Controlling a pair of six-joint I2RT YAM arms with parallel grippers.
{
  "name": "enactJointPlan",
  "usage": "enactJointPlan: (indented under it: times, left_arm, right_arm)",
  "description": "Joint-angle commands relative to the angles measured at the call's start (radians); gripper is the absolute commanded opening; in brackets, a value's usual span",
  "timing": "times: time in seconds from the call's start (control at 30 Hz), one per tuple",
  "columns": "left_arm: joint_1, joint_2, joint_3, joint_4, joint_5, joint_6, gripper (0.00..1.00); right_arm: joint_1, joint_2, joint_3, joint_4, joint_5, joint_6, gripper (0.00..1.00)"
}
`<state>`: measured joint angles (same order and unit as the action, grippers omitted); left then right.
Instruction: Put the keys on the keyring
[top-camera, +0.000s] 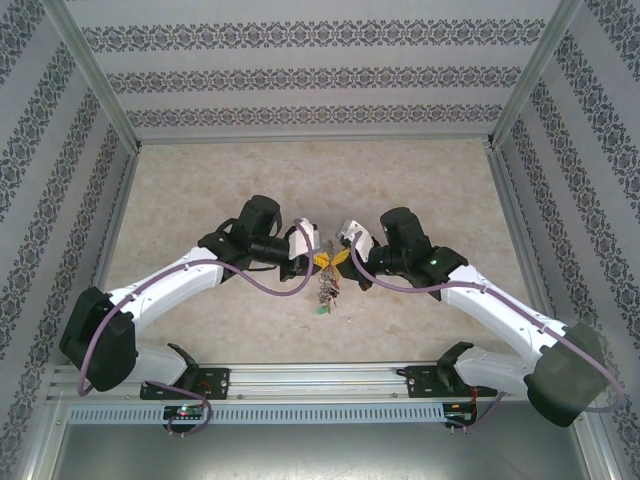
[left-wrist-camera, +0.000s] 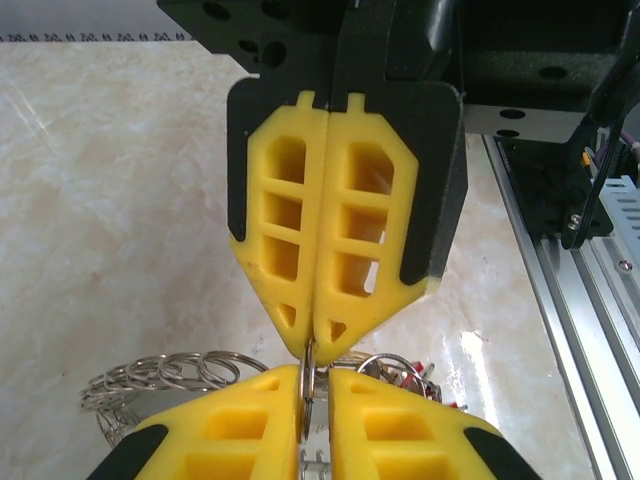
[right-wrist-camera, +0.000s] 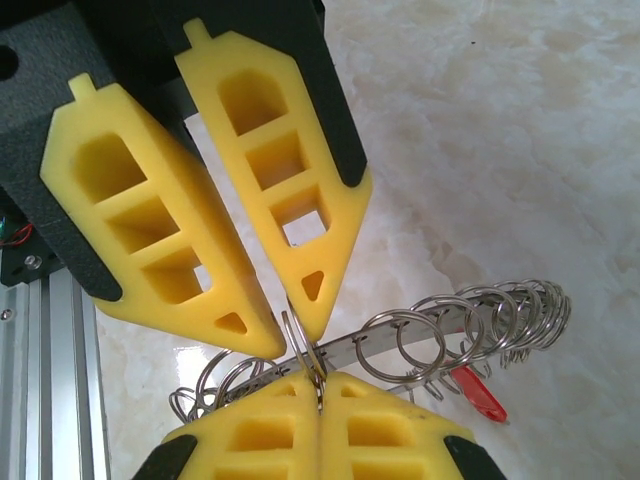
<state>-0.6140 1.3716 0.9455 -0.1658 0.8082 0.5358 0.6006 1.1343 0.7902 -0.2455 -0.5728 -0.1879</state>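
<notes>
Left gripper at bottom edge, jaws a narrow slit apart. A small wire ring stands upright in the slit; actual contact hard to judge. Right gripper faces it from above, jaws pressed together, tips on the ring's top. Keyring low left over the pale marbled desk. Metal rail at right.

top: high behind arms, looking down | wrists: close-up, facing each other | shared: keyring between both jaws

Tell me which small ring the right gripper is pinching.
The upright ring clamped in the shut right gripper, poking between the left fingers; the rest hang free along the keyring.
</notes>
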Motion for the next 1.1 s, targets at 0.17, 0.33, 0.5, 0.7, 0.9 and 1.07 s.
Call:
enactJointPlan:
  times: [0.17,0.33,0.5,0.7,0.9,1.07]
  left_arm:
    - [-0.006,0.043,0.059,-0.089,0.02,0.055,0.15]
    - [-0.006,0.054,0.067,-0.099,0.021,0.059,0.06]
    - [-0.007,0.049,0.057,-0.059,0.011,0.033,0.0]
    - [0.0,0.0,-0.031,0.192,0.024,-0.124,0.0]
    - [0.007,-0.024,-0.105,0.418,0.069,-0.268,0.0]
    - [0.007,-0.022,-0.127,0.523,0.108,-0.333,0.0]
  right_arm:
    - [0.013,-0.002,0.032,0.041,-0.002,-0.018,0.0]
    - [0.013,0.0,0.028,0.046,-0.003,-0.018,0.0]
    - [0.011,-0.013,0.001,0.053,0.012,-0.005,0.0]
    - [-0.028,-0.043,-0.085,0.062,0.05,0.049,0.03]
    - [-0.074,-0.09,-0.161,0.095,0.004,0.073,0.09]
    - [-0.086,-0.101,-0.185,0.118,-0.028,0.086,0.16]
